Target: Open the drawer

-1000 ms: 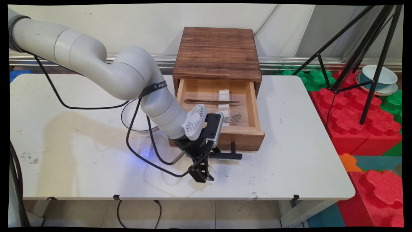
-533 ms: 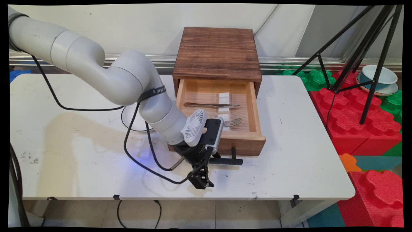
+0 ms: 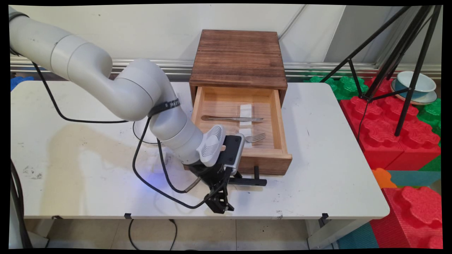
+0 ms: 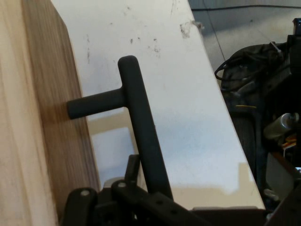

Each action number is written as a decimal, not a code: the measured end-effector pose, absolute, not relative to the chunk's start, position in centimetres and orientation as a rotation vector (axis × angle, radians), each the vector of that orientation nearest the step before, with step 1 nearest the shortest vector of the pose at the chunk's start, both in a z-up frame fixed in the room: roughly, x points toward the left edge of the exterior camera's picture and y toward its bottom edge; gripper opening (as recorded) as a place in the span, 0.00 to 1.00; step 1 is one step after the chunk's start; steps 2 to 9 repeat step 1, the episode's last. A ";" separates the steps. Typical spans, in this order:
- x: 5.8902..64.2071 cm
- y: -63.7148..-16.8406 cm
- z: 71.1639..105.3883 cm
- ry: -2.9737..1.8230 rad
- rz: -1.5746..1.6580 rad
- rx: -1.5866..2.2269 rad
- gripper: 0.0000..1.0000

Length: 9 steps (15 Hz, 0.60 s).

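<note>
Drawer handle (image 4: 141, 136) hooked by gripper (image 4: 141, 197); drawer (image 3: 240, 116) open.

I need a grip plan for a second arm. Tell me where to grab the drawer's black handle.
Grip the handle on its long crossbar, pincer coming from the table's near side. The bar stands off the drawer front on posts, leaving a gap behind it for a finger.

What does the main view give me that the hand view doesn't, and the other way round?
Only the main view shows inside the open drawer: a knife and a fork. Only the hand view shows the open gripper at the black handle bar, close up. Both show the handle, the drawer front and the white table.
</note>
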State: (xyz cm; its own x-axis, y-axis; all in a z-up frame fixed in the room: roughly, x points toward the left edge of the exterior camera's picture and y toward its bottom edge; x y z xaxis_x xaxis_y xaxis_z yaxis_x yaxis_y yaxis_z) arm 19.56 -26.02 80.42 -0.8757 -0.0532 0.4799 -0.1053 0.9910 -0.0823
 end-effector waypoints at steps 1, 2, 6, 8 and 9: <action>19.5 -25.9 80.4 -2.639 0.145 0.111 1.00; 19.5 -25.9 80.4 -2.639 0.145 0.111 1.00; 19.5 -25.9 80.4 -2.639 0.145 0.111 1.00; 19.5 -25.9 80.4 -2.639 0.145 0.111 1.00; 19.5 -25.9 80.4 -2.639 0.145 0.111 1.00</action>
